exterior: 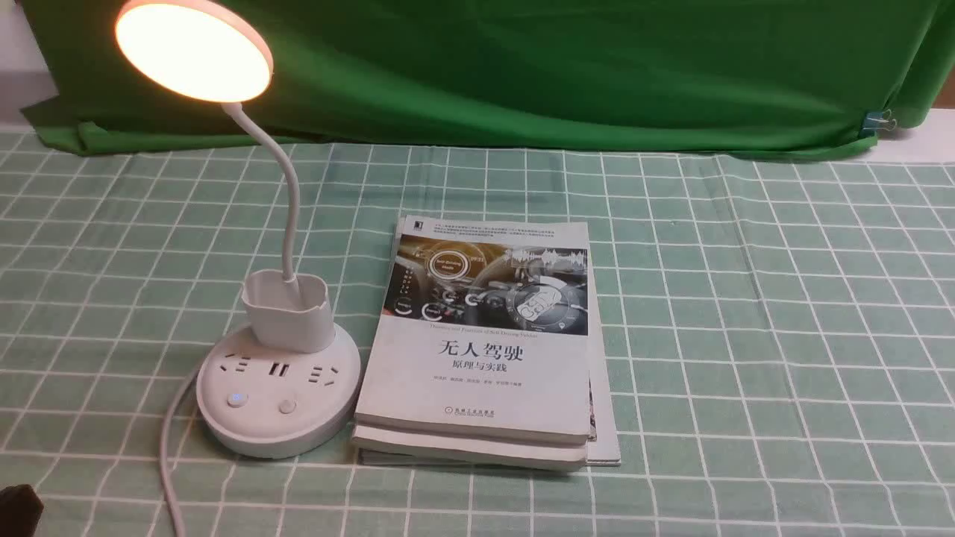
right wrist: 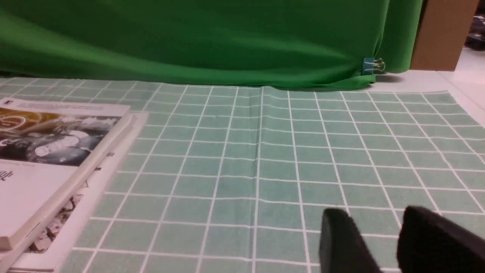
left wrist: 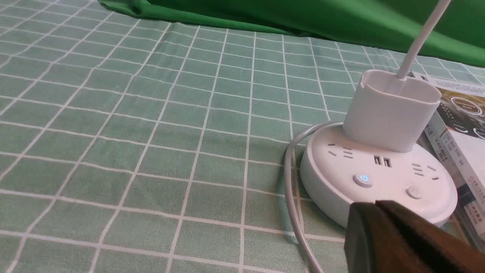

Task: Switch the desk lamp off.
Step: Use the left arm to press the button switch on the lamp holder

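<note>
The white desk lamp [exterior: 277, 388] stands at the left of the table. Its round disc head [exterior: 194, 51] glows warm and is lit. A thin gooseneck [exterior: 287, 201] rises from a small cup holder [exterior: 287, 312] on the round base. The base has sockets and two buttons: a blue-lit one [exterior: 236, 398] and a plain one [exterior: 287, 406]. In the left wrist view the base [left wrist: 379, 178] lies just beyond my left gripper [left wrist: 375, 204], whose jaws are pressed together and empty. In the front view only a dark bit of it [exterior: 19, 507] shows. My right gripper [right wrist: 375, 216] is open and empty over the bare cloth.
A stack of white books [exterior: 485, 343] lies right beside the lamp base; it also shows in the right wrist view [right wrist: 49, 159]. The lamp's white cord [exterior: 168, 462] runs toward the front edge. A green checked cloth [exterior: 746, 335] covers the table, with a green backdrop [exterior: 559, 67] behind.
</note>
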`<move>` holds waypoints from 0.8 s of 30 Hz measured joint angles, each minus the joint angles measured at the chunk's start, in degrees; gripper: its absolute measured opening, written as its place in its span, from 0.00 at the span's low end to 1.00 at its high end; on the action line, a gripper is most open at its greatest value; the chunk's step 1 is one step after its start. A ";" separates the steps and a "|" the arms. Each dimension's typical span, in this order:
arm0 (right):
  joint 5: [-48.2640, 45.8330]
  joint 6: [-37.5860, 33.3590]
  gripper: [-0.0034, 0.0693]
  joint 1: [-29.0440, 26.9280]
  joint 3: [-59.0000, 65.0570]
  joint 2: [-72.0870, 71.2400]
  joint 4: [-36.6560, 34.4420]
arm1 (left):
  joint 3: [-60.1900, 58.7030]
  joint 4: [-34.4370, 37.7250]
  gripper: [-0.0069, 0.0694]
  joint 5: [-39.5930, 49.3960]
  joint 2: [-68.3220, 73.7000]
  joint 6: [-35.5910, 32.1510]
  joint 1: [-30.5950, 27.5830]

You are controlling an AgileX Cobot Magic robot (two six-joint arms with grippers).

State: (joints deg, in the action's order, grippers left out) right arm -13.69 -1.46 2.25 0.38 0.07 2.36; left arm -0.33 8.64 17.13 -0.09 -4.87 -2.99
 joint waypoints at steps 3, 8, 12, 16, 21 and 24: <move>0.00 0.00 0.38 0.00 0.00 0.00 0.00 | 0.00 0.00 0.09 0.00 0.00 -0.67 0.00; 0.00 0.00 0.38 0.00 0.00 0.00 0.00 | 0.00 0.00 0.09 0.00 0.00 -0.96 0.00; 0.00 0.00 0.38 0.00 0.00 0.00 0.00 | 0.00 0.00 0.09 0.00 0.00 -0.96 0.00; 0.00 0.00 0.38 0.00 0.00 0.00 0.00 | 0.00 0.00 0.09 0.00 0.00 -1.27 0.00; 0.00 0.00 0.38 0.00 0.00 0.00 0.00 | 0.00 0.13 0.09 -0.13 0.00 -2.49 0.00; 0.00 0.00 0.38 0.00 0.00 0.00 0.00 | 0.00 5.20 0.09 -1.88 0.00 -2.49 0.00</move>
State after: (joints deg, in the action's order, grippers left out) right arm -13.69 -1.46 2.25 0.38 0.07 2.36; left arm -0.33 13.84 15.25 -0.09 -7.36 -2.99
